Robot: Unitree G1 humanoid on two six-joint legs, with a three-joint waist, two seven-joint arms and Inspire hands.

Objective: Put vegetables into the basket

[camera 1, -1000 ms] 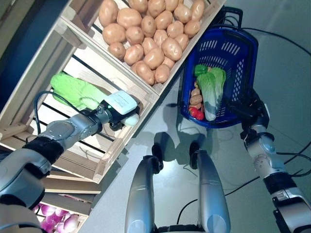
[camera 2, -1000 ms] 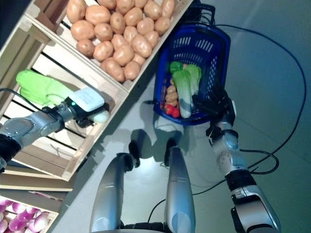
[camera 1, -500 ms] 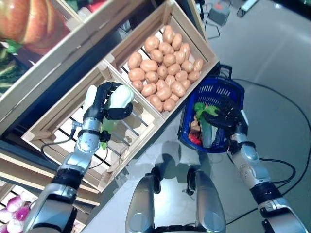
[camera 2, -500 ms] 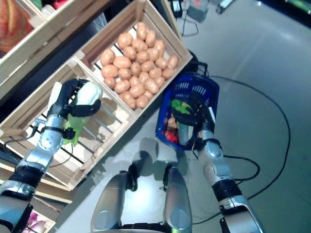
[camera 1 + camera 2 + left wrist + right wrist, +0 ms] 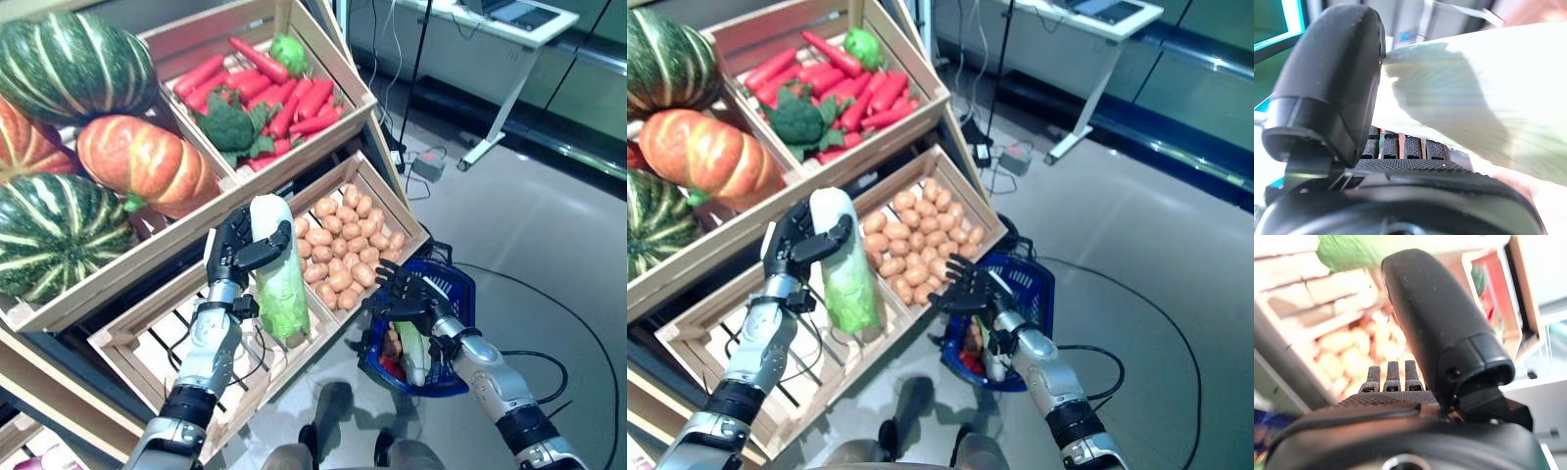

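My left hand (image 5: pixel 233 251) is shut on a long cabbage (image 5: pixel 278 282) with a white stem and green leaves. It holds the cabbage with its leaves down, in front of the wooden stand (image 5: pixel 323 137) and above the slatted lower crate (image 5: pixel 147 343). In the left wrist view the thumb (image 5: pixel 1332 83) presses on the pale cabbage (image 5: pixel 1474 98). The blue basket (image 5: pixel 462 296) stands on the floor right of the stand. A cabbage (image 5: pixel 413 354), potatoes (image 5: pixel 394 343) and something red (image 5: pixel 389 368) lie in it. My right hand (image 5: pixel 407 292) is open over the basket's left side, fingers straight.
The potato crate (image 5: pixel 343 245) lies between the held cabbage and the basket. A white desk (image 5: pixel 490 20) stands at the back right, with a power box (image 5: pixel 428 164) on the floor below it. Grey floor (image 5: pixel 549 245) stretches to the right.
The camera has tilted up, so the whole picture shifted. My left hand has lifted the cabbage out of the lower crate and turned it upright. My right hand has risen and moved toward the potato crate.
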